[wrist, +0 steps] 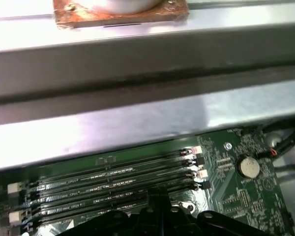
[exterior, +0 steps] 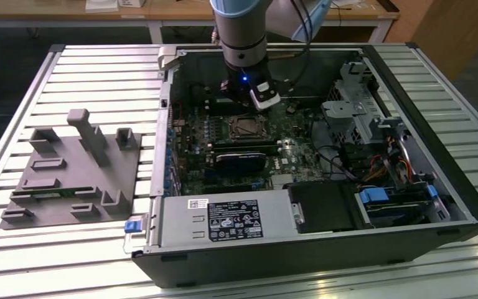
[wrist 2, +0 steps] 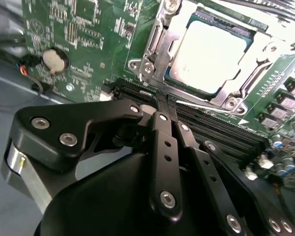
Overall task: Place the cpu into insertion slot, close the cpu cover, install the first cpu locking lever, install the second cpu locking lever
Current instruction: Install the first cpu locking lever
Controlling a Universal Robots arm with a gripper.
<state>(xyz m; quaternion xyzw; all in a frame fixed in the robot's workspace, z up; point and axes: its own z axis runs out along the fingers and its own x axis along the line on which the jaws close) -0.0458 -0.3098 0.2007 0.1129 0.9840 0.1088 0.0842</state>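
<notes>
The cpu lies flat in the insertion slot, silvery top up, on the green board. The cpu cover, a silver frame, lies down around the chip's edges. A thin silver locking lever runs along the socket's side facing the memory slots. My gripper hovers over the memory slots just beside the socket, black fingers drawn together with nothing between them. In the exterior view the gripper hangs just behind the socket, inside the open computer case.
The case's metal wall rises close behind the memory slots. A coin battery sits on the board nearby. A black card, drive bays and cables fill the case. A grey fixture stands on the slatted table.
</notes>
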